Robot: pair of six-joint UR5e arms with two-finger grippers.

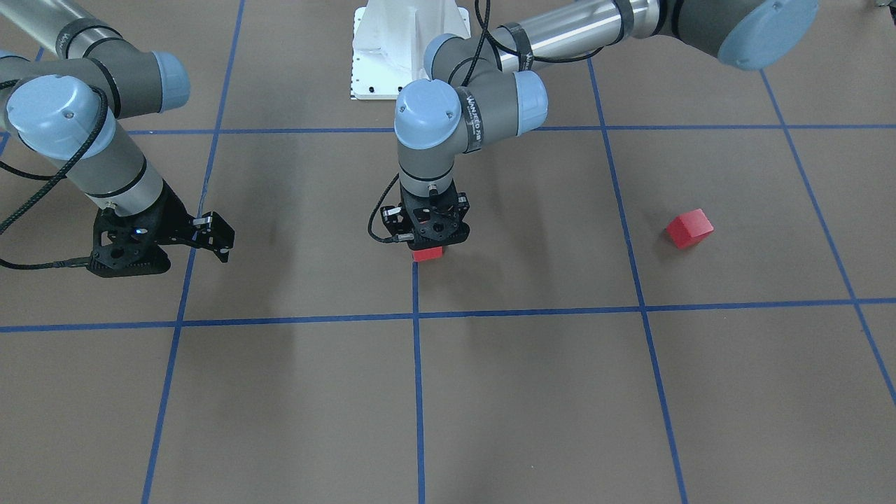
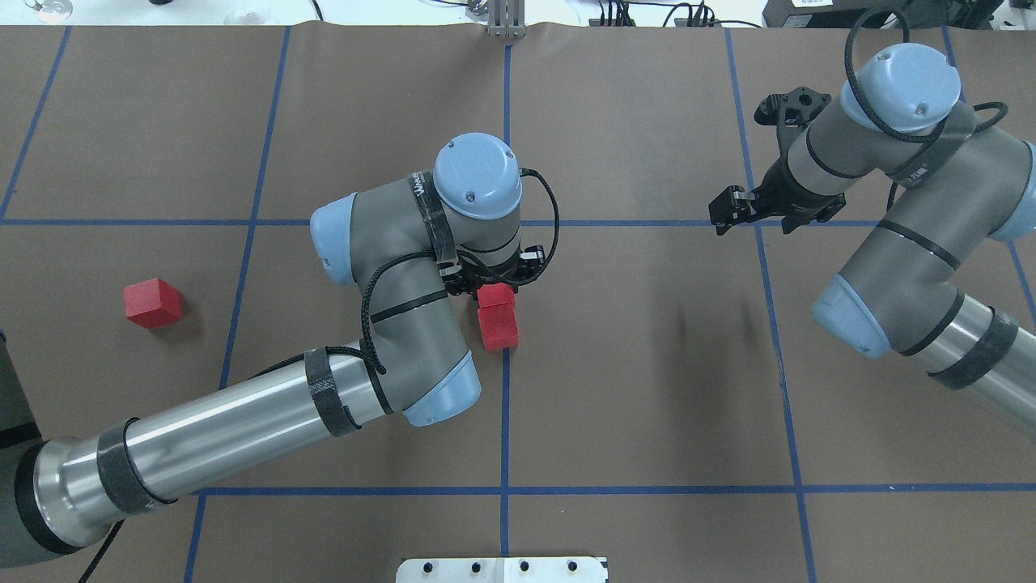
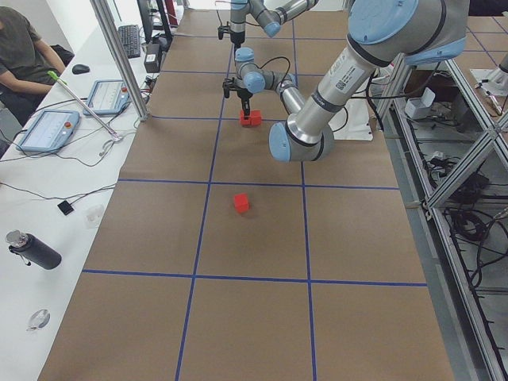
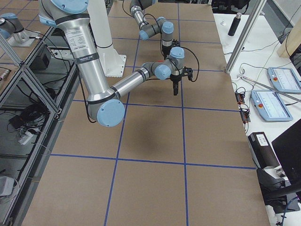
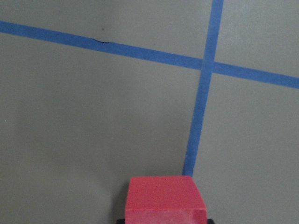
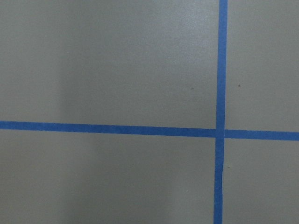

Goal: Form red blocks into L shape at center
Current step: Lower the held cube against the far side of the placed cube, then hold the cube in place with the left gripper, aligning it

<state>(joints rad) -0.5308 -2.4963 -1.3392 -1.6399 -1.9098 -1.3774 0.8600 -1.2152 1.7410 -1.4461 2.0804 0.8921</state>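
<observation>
- Your left gripper [image 1: 428,245] pinches a small matte red cube [image 1: 428,254] in the middle of the brown taped table [image 2: 647,364], just beside a second red cube [image 2: 498,328].
- The third red cube [image 2: 152,303] sits off toward the left edge.
- Your right gripper [image 2: 723,212] hangs spread.

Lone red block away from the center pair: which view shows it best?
Overhead exterior: the lone red block sits unobstructed and large. Front-facing shows it clearly too; exterior left, small. Exterior right and both wrist views miss it.
</observation>
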